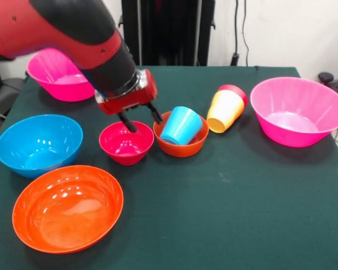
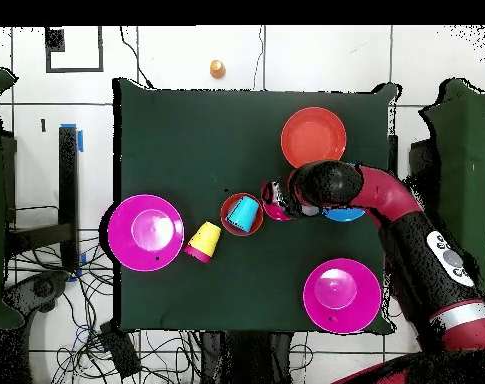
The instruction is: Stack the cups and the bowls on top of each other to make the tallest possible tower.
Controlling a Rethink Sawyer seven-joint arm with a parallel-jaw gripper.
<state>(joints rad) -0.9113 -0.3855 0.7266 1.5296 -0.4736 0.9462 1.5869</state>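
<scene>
I work in a lab: my green-clothed table (image 2: 186,120) stands on white floor tiles (image 2: 326,60), loose cables (image 2: 56,290) tangled at its left.

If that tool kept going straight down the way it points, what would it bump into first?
Most likely the small crimson bowl: the open tool hangs just above its far rim. One finger sits close to the small orange bowl, though depth is unclear.

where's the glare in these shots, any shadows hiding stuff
Front view: bright highlights sit on the wide orange bowl, the blue bowl and the right pink bowl; the arm throws a soft shadow near the crimson bowl, hiding nothing. Overhead view: light is flat with little glare, but the arm covers most of the blue and crimson bowls.
</scene>
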